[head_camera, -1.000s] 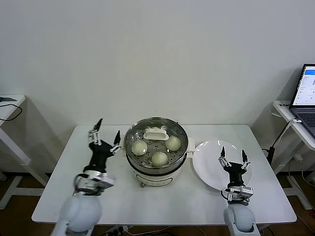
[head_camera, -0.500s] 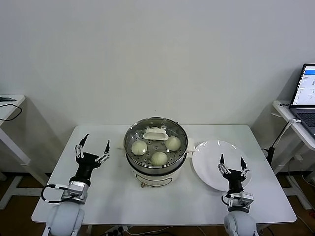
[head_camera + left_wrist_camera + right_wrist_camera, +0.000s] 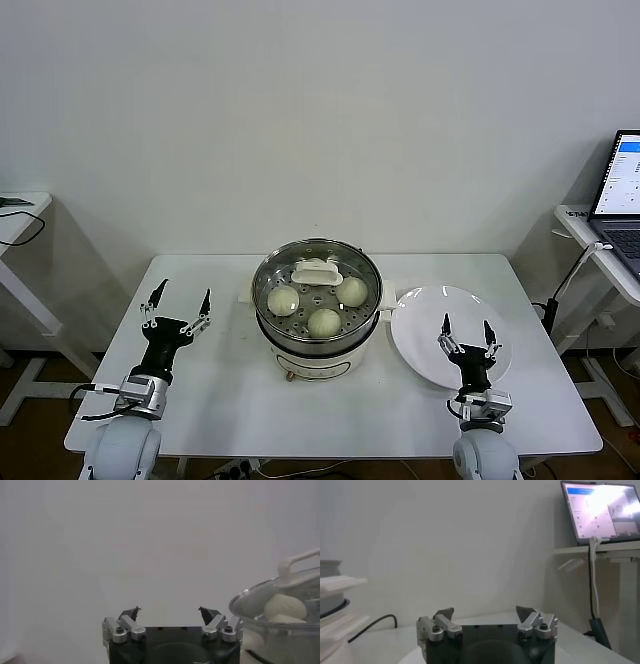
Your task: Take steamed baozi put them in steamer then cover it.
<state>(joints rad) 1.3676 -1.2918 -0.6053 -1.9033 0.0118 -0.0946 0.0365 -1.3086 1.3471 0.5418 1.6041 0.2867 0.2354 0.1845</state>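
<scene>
Head view. Changes against the earlier frames: the left tool has drawn back from beside the steamer toward the near left part of the bench; the right tool has sunk slightly and sits a little nearer the bench's front edge. Steamer, cover and plate are unmoved. Both tools point level toward the back wall with fingers spread apart, holding nothing. The left tool is well apart from the steamer; the right tool is over the near rim of the white plate.

Hard to make out: three steamed baozi show plainly through the cover; the white handle in the middle of the cover hides whatever lies behind it, so a fourth cannot be confirmed. A laptop on a side table is cut off at the right edge.

Task items: the steamer, shiny steel on a white base, stands at the bench's centre, the clear glass cover seated on it, pale round baozi on the perforated tray inside.

Left wrist view. Left tool, fingertips apart, nothing between them. The steamer is cut off at the frame edge; its cover and two baozi show only in part.

Right wrist view. Right tool, fingertips apart, empty. The laptop is lit on its side table; a stepped white and grey shape, probably the steamer's side, is cut off at the edge.
</scene>
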